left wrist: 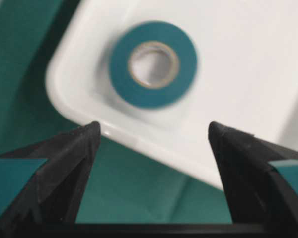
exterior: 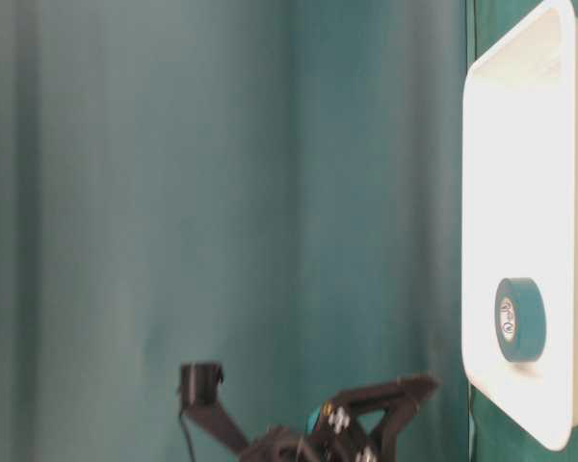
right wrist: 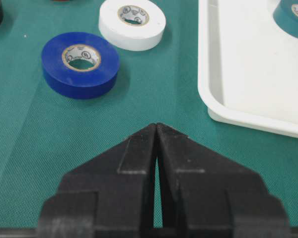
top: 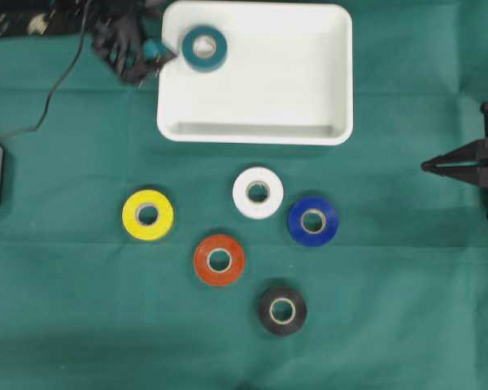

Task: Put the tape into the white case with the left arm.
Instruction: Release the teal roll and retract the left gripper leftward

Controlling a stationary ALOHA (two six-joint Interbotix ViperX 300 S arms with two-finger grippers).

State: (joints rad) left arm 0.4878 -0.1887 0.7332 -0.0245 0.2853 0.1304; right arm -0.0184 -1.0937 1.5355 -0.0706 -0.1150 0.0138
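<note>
Overhead exterior view: the teal tape [top: 204, 49] lies flat inside the white case [top: 260, 130], in its corner at about 10 o'clock. The left gripper [top: 150, 55] sits just outside that corner, at 9 o'clock from the tape, its fingers spread wide and holding nothing. It looks dark and partly blurred there. The right gripper [top: 427, 166] is far off at 3 o'clock, fingertips pressed together, and the picture edge cuts off its arm. The blue tape [top: 313, 220] and white tape [top: 258, 192] lie on the green cloth [top: 65, 309].
</note>
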